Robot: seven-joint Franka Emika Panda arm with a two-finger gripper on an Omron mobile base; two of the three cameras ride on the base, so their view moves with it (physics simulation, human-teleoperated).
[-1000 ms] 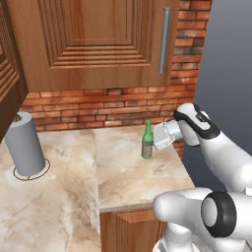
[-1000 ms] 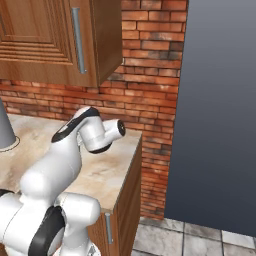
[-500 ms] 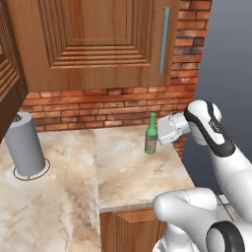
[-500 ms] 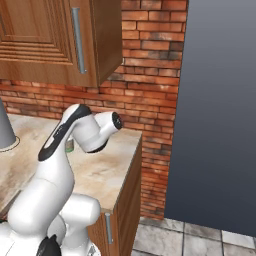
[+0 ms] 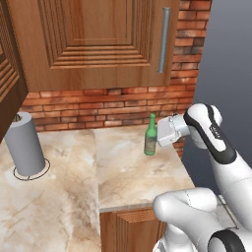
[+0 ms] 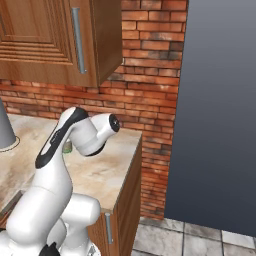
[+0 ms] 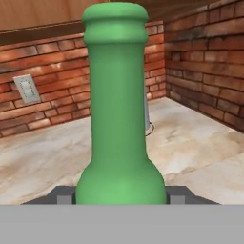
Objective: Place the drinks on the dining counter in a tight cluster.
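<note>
- Nearest the hand camera, the green bottle (image 7: 117, 109) stands upright with its neck and rounded shoulder right in front of the lens, and a dark finger tip (image 7: 61, 195) sits low on each side of the shoulder
- The gripper (image 5: 158, 140) reaches in from the right in the left base view, its white hand level with the bottle's body; the fingers appear closed around the green bottle (image 5: 150, 136), though the contact itself is partly hidden by the bottle
- The bottle's base looks lifted just clear of the marble counter (image 5: 123, 172), near the counter's back right part; this is hard to judge from the angle
- In the right base view the arm's white elbow covers most of the bottle, leaving a small green sliver (image 6: 67, 146) beside it
- Farther left on the same counter, a grey paper-towel roll (image 5: 23, 144) stands upright on a round base, well apart from the bottle
- Behind everything runs a brick wall (image 5: 98, 109), with a wooden cabinet door (image 5: 98, 39) and its metal handle (image 5: 165, 39) above
</note>
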